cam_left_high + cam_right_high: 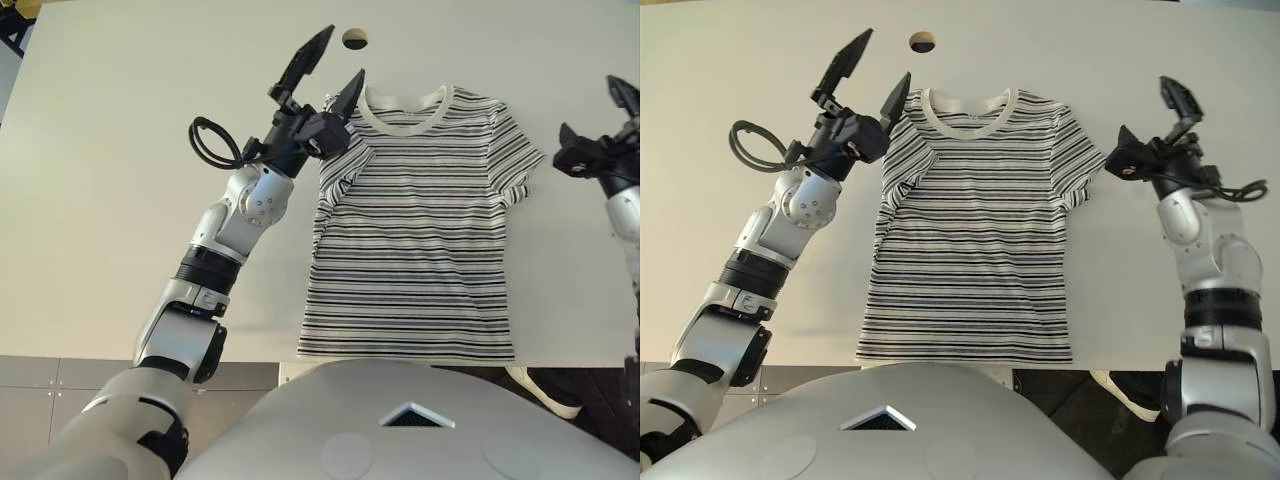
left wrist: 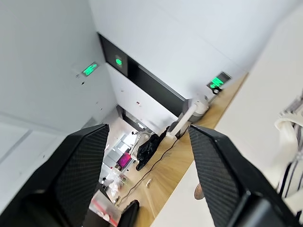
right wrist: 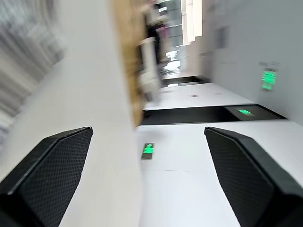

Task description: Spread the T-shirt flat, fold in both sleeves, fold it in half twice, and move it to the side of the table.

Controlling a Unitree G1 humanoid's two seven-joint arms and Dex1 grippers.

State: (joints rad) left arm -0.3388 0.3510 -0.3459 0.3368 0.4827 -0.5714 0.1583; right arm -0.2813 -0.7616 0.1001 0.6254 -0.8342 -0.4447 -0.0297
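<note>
Since the T-shirt [image 1: 410,220] lies flat mid-frame on the bench [image 1: 110,220], soft, light and prone to bunching, we would pinch its right-hand sleeve hem [image 1: 520,185]; the left end effector [image 1: 341,54], upper left, and right end effector [image 1: 1145,110], far right, hover empty, fingers apart.

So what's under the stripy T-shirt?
The T-shirt lies flat on the white table, which shows beside and beyond it. The tabletop right beneath it is covered by the cloth, so whether anything else lies there cannot be seen.
</note>
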